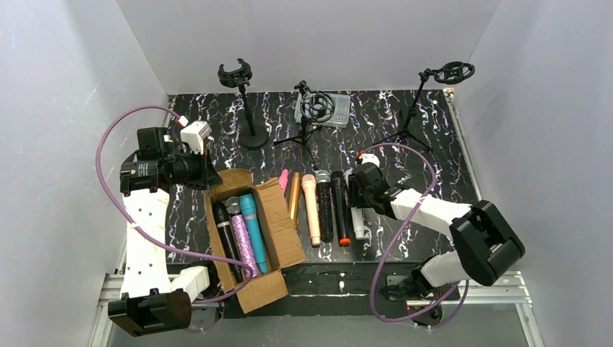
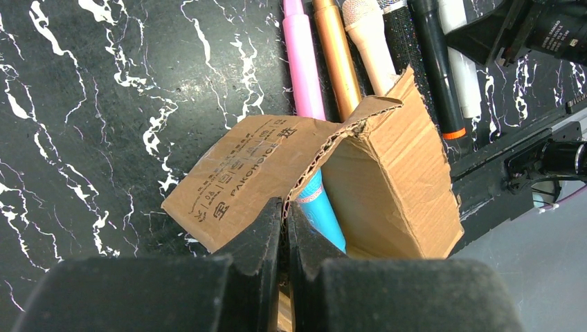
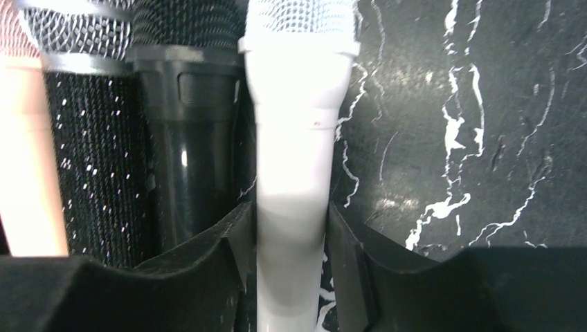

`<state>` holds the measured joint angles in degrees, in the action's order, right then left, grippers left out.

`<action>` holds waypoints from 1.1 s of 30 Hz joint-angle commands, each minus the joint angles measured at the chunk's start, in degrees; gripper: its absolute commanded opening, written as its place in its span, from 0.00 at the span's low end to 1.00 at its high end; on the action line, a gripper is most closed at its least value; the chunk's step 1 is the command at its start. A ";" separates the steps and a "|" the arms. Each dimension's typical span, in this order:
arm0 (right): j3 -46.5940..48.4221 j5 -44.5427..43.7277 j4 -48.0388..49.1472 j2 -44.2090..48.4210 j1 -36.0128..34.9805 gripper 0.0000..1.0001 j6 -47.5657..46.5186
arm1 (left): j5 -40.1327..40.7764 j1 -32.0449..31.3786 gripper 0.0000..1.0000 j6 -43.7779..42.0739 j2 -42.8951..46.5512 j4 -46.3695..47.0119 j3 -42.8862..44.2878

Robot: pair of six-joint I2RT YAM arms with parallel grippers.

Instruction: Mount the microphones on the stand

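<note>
My right gripper [image 3: 291, 207] is opening around the body of a white microphone [image 3: 294, 104], which lies at the right end of a row on the table. In the top view this gripper [image 1: 360, 202] hangs over that end. The row also holds pink [image 1: 284, 178], gold [image 1: 294, 195], peach [image 1: 312, 210], sparkly black [image 1: 324, 210] and plain black [image 1: 340, 210] microphones. My left gripper [image 2: 284, 207] is shut on the far wall of a cardboard box [image 2: 387, 180]. In the box lie black [image 1: 225, 238], purple glitter [image 1: 241, 242] and teal [image 1: 253, 231] microphones. An empty round-base stand [image 1: 244, 101] is at the back left.
Two tripod stands with ring holders are at the back, one in the middle [image 1: 312, 116] and one on the right [image 1: 426, 101]. White walls close in the table on three sides. Purple cables loop from both arms.
</note>
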<state>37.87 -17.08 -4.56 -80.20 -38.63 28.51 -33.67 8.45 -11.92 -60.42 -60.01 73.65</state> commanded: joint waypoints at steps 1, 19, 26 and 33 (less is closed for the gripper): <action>4.87 4.04 -5.62 4.52 -0.38 0.55 0.66 | -2.56 -0.02 0.00 0.75 1.49 0.93 0.59; 45.78 -14.07 -11.13 -17.39 -50.73 0.62 0.03 | 5.28 -0.05 0.00 2.42 0.94 -1.68 3.13; 52.48 -16.37 -14.85 -26.68 -50.82 0.64 -3.10 | 2.87 -0.07 0.00 2.54 2.56 -2.70 3.77; 53.36 -18.77 -16.10 -31.02 -48.57 0.65 -2.60 | 1.68 -0.03 0.00 1.21 4.18 -4.23 3.82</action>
<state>89.17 -32.38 -19.70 -110.63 -88.68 26.55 -29.45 8.43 -10.24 -58.35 -63.09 74.87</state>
